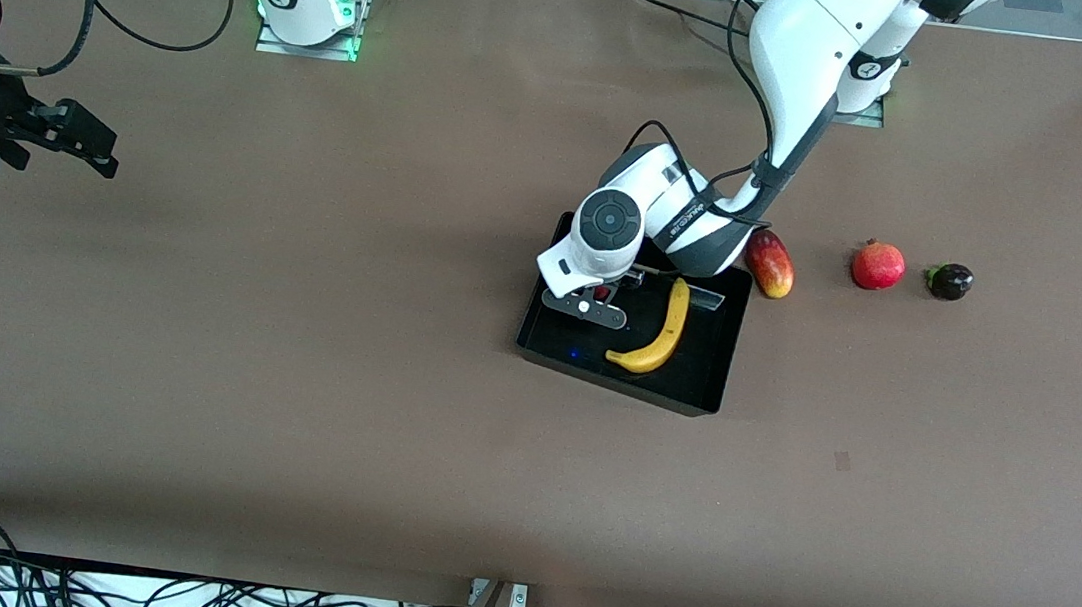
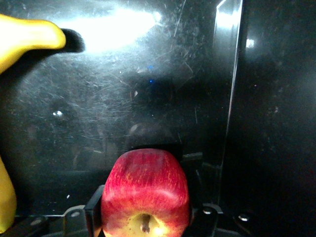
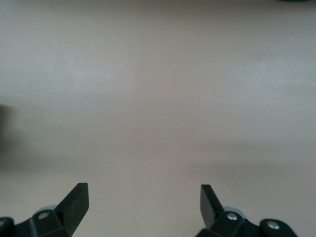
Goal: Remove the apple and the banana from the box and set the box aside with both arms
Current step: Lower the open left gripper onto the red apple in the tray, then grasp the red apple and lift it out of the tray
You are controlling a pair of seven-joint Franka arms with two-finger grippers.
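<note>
The left gripper (image 1: 599, 297), lowered into the box (image 1: 694, 380), has its jaws set against the apple (image 2: 145, 192) for lifting out, the banana (image 1: 661, 331) lying beside it, while the right gripper (image 3: 144, 201) waits wide open above bare table (image 1: 290, 398).

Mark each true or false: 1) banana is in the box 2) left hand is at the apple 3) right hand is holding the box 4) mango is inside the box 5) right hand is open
1) The banana is in the box. True.
2) The left hand is down in the box with its fingers on either side of the apple. True.
3) The right hand is holding the box. False: it waits over bare table at the right arm's end, holding nothing.
4) The mango is inside the box. False: it lies on the table just outside the box wall.
5) The right hand is open. True.
</note>
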